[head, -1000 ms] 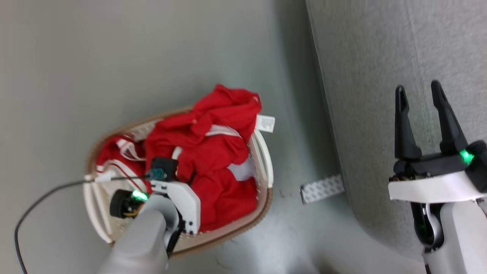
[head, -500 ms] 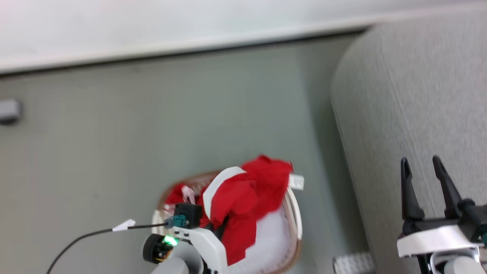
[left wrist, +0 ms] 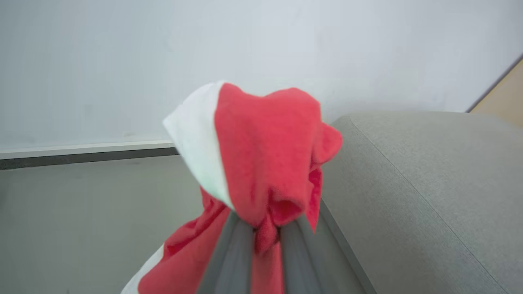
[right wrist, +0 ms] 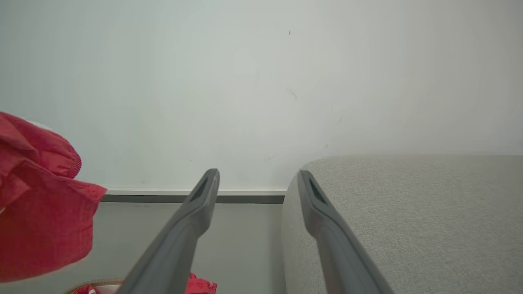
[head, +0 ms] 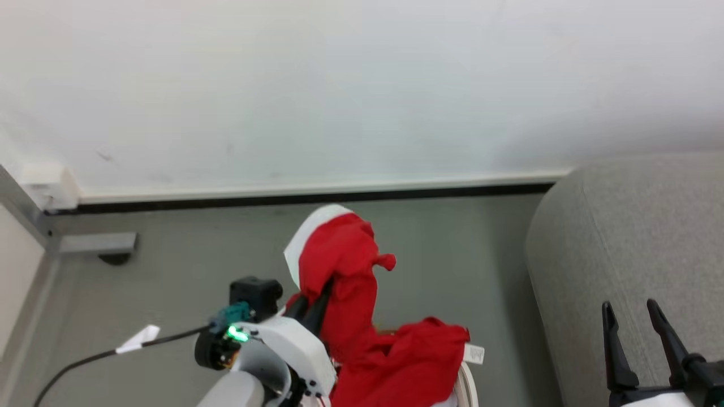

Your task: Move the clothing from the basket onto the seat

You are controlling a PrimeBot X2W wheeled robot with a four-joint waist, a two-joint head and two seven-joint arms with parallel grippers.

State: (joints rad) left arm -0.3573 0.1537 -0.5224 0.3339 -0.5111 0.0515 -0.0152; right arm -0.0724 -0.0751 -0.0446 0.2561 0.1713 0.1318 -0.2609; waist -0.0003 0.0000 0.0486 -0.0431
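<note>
My left gripper (left wrist: pixel 261 226) is clamping nearly shut on red clothing (left wrist: pixel 265 143) bunching above its fingertips; my right gripper (head: pixel 630 308) is hanging wide open, empty.

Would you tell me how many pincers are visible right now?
2: the left pincer, lower centre, shut on a red garment; the right pincer, lower right, open near the sofa.

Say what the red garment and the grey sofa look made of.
Red garment: soft woven or knit fabric, matte and slightly fuzzy, bunching in loose folds. Grey sofa: fabric upholstery, matte, with a fine visible weave and a stitched seam.
</note>
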